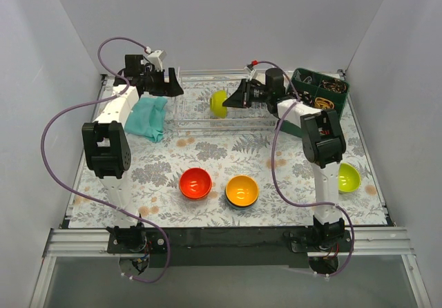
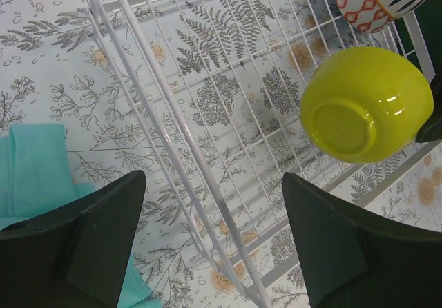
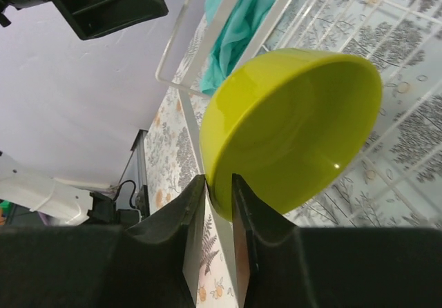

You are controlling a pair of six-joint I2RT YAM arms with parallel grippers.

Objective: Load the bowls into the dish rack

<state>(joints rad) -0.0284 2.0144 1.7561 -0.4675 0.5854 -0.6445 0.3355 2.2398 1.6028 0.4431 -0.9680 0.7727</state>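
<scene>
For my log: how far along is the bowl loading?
Done: patterned bowls seem to sit in the dish rack. In hand: the right gripper pinches the rim of a lime-green bowl over the rack. Left: red bowl, orange-yellow bowl and second lime-green bowl on the table.

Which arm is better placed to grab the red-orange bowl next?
Left. The left gripper is open and empty, and the red-orange bowl lies on its side of the table. The right gripper has a lime-green bowl by the rim between its fingers.

The left arm (image 1: 114, 111) reaches forward, jaws wide; the right arm (image 1: 321, 139) pinches a lime-green bowl (image 3: 290, 128) in its jaws.
</scene>
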